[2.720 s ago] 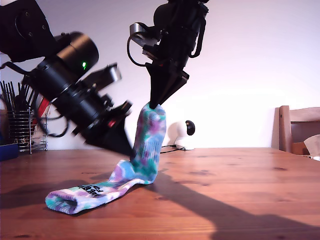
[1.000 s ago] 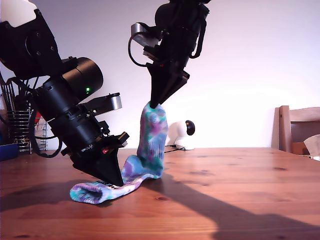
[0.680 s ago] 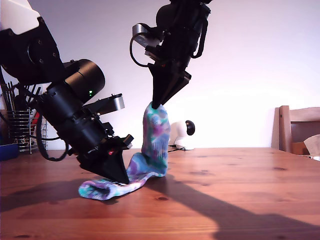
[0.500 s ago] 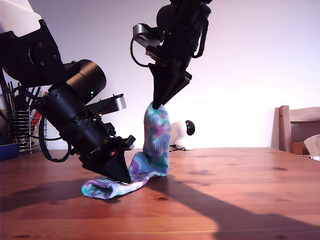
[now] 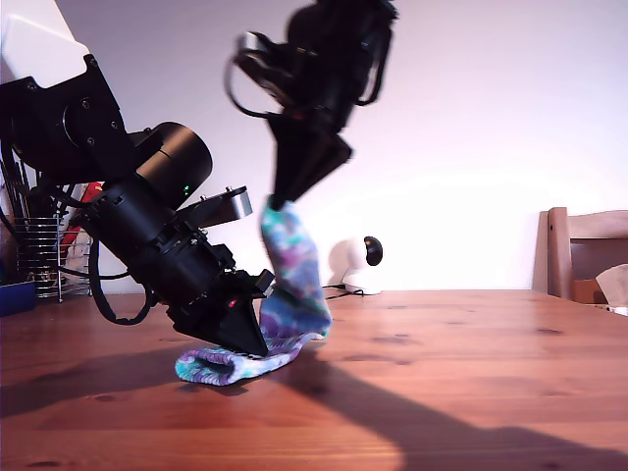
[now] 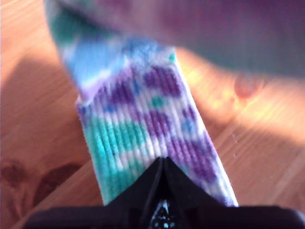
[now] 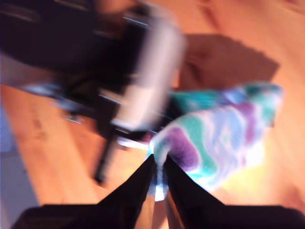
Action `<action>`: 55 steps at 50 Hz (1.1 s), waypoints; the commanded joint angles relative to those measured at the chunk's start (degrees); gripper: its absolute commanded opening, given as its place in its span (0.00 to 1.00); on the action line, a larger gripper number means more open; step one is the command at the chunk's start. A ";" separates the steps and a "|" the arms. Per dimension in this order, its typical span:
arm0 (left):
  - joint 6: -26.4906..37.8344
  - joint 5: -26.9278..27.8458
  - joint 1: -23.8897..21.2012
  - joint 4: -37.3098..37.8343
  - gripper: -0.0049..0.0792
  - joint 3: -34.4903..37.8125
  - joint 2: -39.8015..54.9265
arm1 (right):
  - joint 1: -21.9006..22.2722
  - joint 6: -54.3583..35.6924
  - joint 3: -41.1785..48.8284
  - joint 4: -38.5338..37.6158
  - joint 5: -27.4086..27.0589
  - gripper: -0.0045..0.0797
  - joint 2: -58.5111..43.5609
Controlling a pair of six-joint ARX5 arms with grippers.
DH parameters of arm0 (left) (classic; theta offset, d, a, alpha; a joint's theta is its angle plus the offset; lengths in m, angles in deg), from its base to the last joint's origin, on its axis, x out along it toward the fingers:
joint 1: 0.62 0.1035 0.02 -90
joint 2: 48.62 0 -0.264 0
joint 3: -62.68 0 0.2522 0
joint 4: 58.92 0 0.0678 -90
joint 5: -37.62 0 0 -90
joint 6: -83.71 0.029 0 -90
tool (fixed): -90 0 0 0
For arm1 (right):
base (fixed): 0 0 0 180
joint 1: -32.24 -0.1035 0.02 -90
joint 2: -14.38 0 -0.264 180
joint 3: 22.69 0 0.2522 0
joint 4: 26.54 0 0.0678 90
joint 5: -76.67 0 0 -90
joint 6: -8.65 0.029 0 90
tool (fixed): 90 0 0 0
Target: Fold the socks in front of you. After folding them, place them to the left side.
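A home dining room: wooden table (image 5: 471, 373), chair (image 5: 587, 253), wire utensil rack (image 5: 44, 257).

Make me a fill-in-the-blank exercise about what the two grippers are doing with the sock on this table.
1. My first gripper and my second gripper are both shut on one ____.
2. In the exterior view, my second gripper holds its end ____ my first gripper.
3. The low end of the sock lies on the wooden ____.
4. The chair stands at the exterior view's ____ edge.

Missing words: sock; above; table; right.
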State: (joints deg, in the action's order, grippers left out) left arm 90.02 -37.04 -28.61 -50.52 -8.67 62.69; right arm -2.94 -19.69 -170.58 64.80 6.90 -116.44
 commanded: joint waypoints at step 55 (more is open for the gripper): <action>-1.42 2.21 -0.24 4.17 0.04 1.95 -6.47 | -0.79 1.20 0.52 0.11 0.17 0.04 -1.20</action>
State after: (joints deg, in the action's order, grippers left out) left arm 88.66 -34.90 -28.65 -46.35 -7.90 58.10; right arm -3.46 -18.56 -170.58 64.89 6.88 -116.44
